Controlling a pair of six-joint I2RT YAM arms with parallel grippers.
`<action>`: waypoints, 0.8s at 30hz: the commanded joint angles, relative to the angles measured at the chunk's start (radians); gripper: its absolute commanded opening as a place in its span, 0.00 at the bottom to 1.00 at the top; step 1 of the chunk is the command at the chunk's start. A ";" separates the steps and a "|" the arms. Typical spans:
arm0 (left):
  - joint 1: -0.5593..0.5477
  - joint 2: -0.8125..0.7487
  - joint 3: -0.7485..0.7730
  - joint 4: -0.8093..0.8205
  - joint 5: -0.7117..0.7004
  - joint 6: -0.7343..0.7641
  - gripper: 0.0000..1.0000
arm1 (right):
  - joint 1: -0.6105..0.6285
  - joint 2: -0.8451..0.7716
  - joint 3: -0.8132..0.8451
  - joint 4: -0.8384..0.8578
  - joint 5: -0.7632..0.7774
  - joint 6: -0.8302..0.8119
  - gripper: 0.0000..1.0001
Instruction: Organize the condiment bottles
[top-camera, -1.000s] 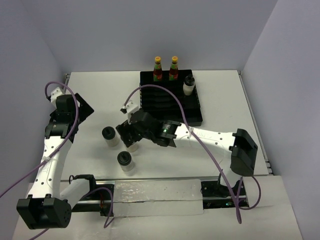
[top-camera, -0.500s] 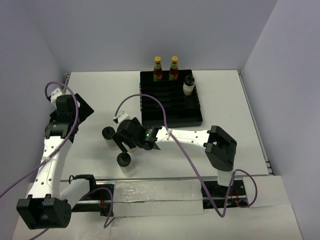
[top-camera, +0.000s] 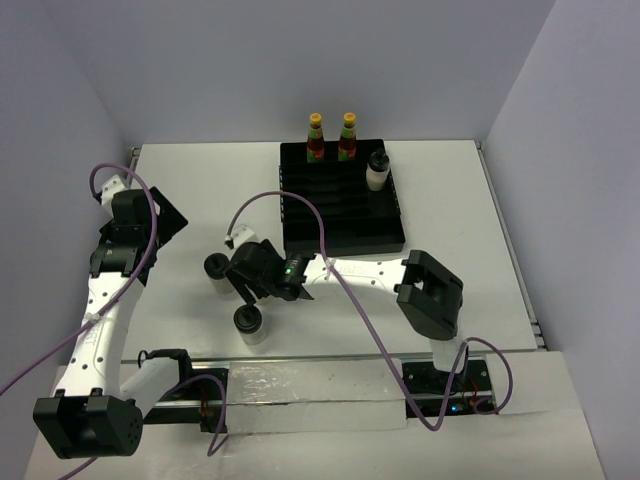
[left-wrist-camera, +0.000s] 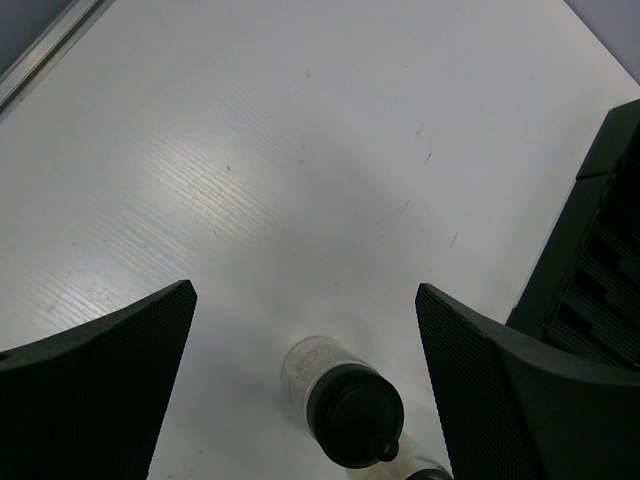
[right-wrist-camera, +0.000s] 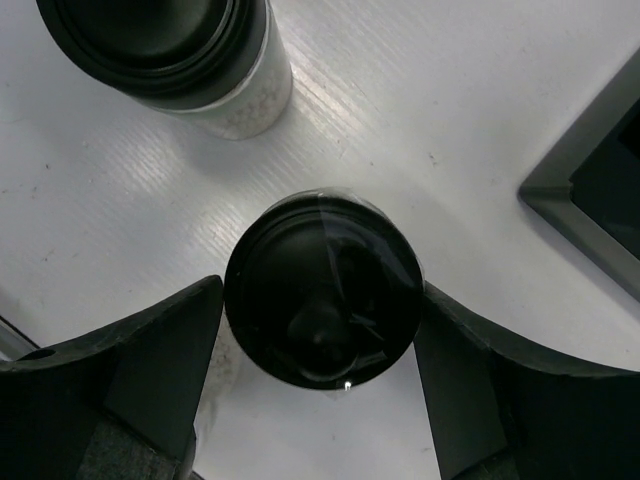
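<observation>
The left gripper (left-wrist-camera: 305, 292) hangs wide open, empty, toward the surface's (top-camera: 200, 180) left edge. Mid-surface, the right gripper (right-wrist-camera: 318, 300) straddles a jar (right-wrist-camera: 322, 288), fingers (right-wrist-camera: 140, 370) partly closed beside its lid; grip unconfirmed. Next, likely: clamp, lift clear of two close jars (top-camera: 217, 272), and cross to the tray (top-camera: 390, 235) at the far edge.

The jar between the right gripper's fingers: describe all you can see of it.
The jar stands upright on the table, seen from above: a round, glossy black lid with a raised centre, a sliver of pale body beneath. The right gripper straddles it, one finger tight at each side; contact is unclear. Another jar stands apart.
</observation>
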 joint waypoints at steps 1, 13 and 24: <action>0.010 -0.011 0.003 0.015 0.000 0.011 0.99 | 0.005 0.014 0.052 0.028 0.018 0.004 0.73; 0.010 -0.001 0.004 0.021 0.003 0.011 0.99 | -0.067 -0.154 0.033 0.039 0.099 -0.015 0.32; 0.010 0.001 -0.001 0.029 0.004 0.009 0.99 | -0.345 -0.458 -0.080 0.013 0.135 -0.035 0.32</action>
